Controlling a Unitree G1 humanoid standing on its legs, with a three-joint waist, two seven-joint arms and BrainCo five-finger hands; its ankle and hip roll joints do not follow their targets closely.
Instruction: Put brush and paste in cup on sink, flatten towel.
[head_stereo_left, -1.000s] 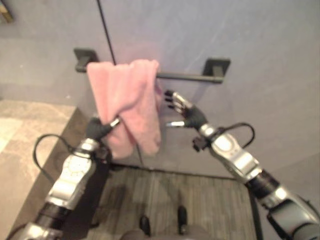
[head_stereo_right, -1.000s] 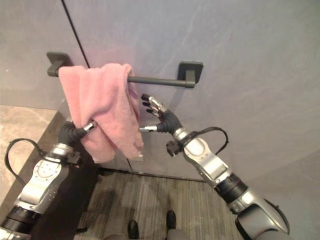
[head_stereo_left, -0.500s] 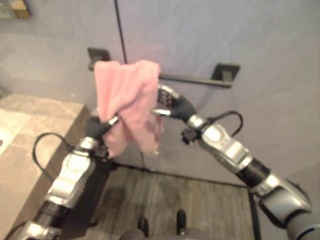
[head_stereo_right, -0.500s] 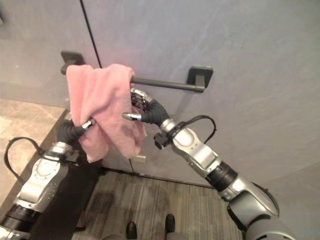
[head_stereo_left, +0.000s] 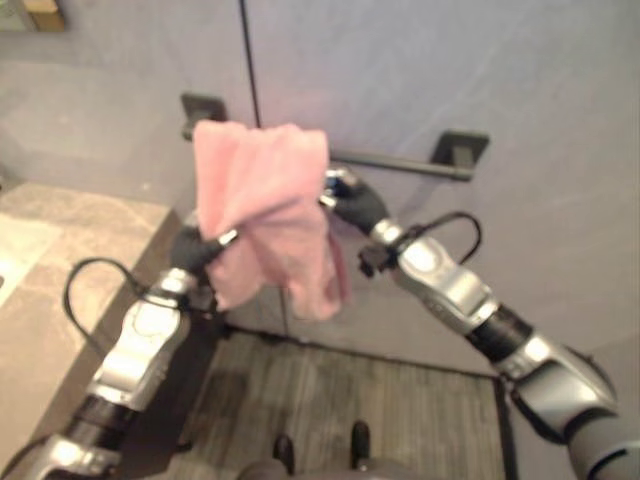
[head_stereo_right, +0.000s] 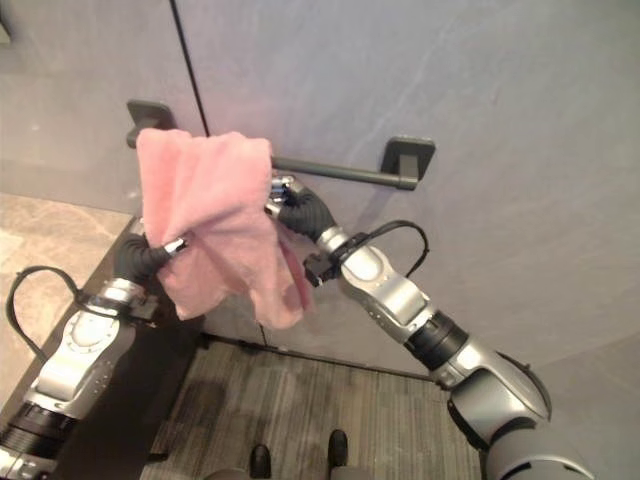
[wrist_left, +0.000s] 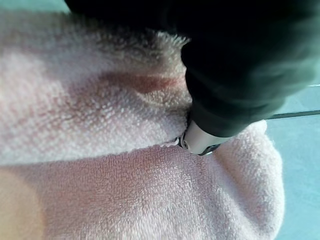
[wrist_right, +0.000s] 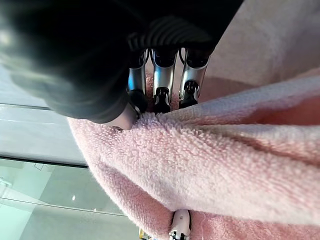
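Hanging bunched over rail (head_stereo_right: 340, 170) upper centre, pink towel (head_stereo_right: 215, 215): left robot hand (head_stereo_right: 145, 255) pinches its left edge, right robot hand (head_stereo_right: 295, 208) grips its right edge.

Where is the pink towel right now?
In the eye views the pink towel hangs bunched over the left end of the dark wall rail, with the left hand pinching its left edge and the right hand gripping its right edge.
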